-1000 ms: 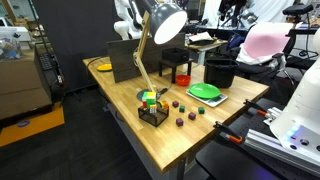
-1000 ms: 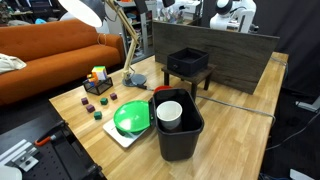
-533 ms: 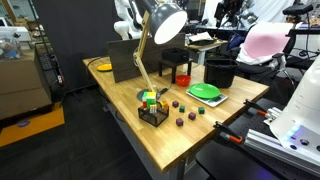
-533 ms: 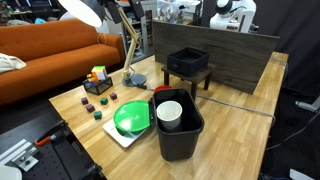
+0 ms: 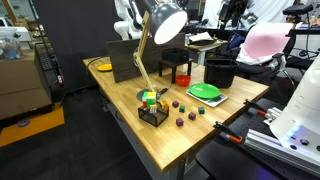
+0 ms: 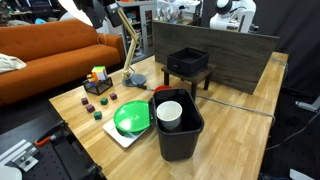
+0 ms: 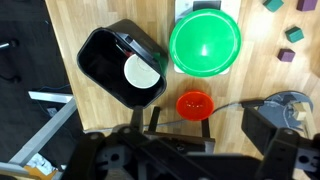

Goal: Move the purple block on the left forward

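Observation:
Several small blocks lie on the wooden table near the lamp. Three purple blocks point(image 6: 88, 107) point(image 6: 103, 101) sit among green ones point(image 6: 98, 114). In the wrist view, purple blocks point(image 7: 286, 56) point(image 7: 305, 5) and green blocks point(image 7: 293, 35) show at the top right. In an exterior view a purple block point(image 5: 181, 122) lies near the table's front edge. My gripper point(image 7: 180, 122) is open and empty, high above the table over a red cup point(image 7: 195, 104), far from the blocks.
A green plate point(image 7: 205, 42) point(image 6: 131, 118) lies beside a black bin point(image 7: 122, 65) point(image 6: 178, 125) holding a white cup. A desk lamp point(image 5: 160, 25), a basket of coloured cubes point(image 5: 152, 108) and a black stand point(image 6: 187, 65) are on the table.
A dark part of the arm has come in over the lamp head at the top left of an exterior view. The blocks have not moved.

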`<state>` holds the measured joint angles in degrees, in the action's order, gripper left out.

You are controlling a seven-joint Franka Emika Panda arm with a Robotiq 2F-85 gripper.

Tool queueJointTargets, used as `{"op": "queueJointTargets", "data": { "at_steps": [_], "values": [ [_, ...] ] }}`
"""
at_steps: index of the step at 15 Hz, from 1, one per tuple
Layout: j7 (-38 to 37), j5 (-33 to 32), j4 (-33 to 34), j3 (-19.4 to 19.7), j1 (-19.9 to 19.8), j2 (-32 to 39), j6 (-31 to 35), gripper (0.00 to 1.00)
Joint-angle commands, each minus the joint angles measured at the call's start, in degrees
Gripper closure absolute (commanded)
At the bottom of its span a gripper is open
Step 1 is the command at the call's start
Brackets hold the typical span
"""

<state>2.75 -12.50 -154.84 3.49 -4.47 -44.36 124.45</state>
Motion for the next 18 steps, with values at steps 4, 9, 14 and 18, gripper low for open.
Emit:
{"op": "queueJointTargets", "data": {
  "at_steps": [4,9,14,18],
  "values": [
    [1.3,1.2,-0.5,-0.7,1.6,0.3,0.6,0.00],
    [5.0,7.6,-3.8,-2.8,11.4,1.1,1.3,0.00],
    [8.4,11.2,-4.5,-4.0,18.0,6.2,3.0,0.00],
    [6.5,10.7,-4.5,-5.5,17.3,6.3,1.8,0.00]
  ]
}}
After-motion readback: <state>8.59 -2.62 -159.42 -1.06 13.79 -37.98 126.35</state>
